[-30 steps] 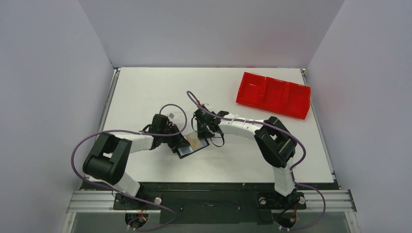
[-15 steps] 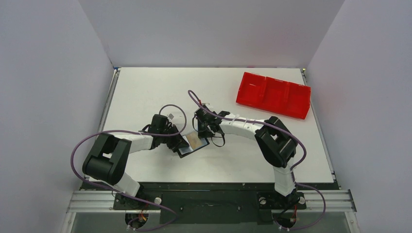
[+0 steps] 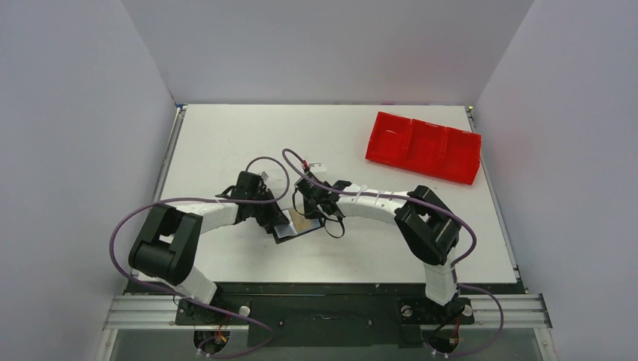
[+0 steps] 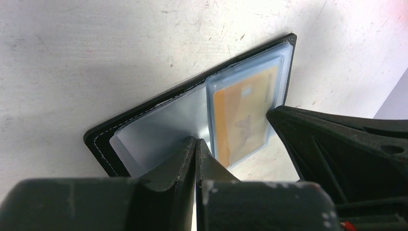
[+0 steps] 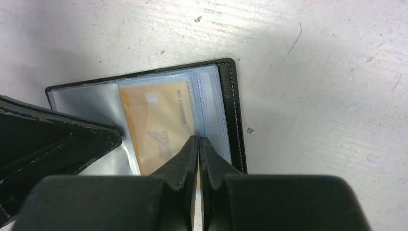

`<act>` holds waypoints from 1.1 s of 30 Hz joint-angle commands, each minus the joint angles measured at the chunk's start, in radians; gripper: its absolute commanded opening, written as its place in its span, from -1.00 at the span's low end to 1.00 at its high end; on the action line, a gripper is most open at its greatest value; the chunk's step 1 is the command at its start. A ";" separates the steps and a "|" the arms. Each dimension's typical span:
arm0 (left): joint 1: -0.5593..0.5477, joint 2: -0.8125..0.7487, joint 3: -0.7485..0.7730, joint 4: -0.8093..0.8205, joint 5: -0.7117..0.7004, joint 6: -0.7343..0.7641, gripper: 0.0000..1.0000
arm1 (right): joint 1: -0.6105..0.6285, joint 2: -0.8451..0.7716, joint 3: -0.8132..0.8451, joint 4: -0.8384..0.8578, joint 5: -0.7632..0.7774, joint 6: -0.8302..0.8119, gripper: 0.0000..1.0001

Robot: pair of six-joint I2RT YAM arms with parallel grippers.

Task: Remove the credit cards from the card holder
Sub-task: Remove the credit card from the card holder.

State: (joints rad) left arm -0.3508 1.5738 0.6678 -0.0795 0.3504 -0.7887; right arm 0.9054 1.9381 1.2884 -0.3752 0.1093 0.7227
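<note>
The card holder lies open on the table between both arms, its black stitched edge framing clear sleeves. A gold credit card sits inside the top sleeve, also seen in the right wrist view. My left gripper is shut, its tips pressing on the empty clear page left of the card. My right gripper is shut too, its tips resting at the gold card's right edge beside the stacked sleeves. Other credit cards are hidden.
A red three-compartment tray stands at the back right of the white table. Purple cables loop above both wrists. Grey walls enclose the table on three sides.
Both grippers and the card holder have shifted slightly to the left. Both stay shut over the open holder.
</note>
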 commanded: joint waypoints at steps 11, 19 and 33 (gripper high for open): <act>-0.006 0.082 0.033 -0.024 -0.055 0.051 -1.00 | 0.028 0.059 0.033 -0.174 -0.044 -0.047 -1.00; -0.010 0.095 0.027 -0.012 -0.040 0.048 -1.00 | 0.035 0.087 0.054 -0.155 -0.091 -0.062 -1.00; -0.012 0.110 0.020 0.002 -0.019 0.039 -1.00 | 0.005 0.077 0.029 -0.058 -0.239 -0.066 -1.00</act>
State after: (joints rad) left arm -0.3523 1.6291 0.7029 -0.0605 0.3904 -0.7765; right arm 0.8959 1.9629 1.3518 -0.4622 0.0082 0.6518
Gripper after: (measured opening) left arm 0.003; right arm 0.003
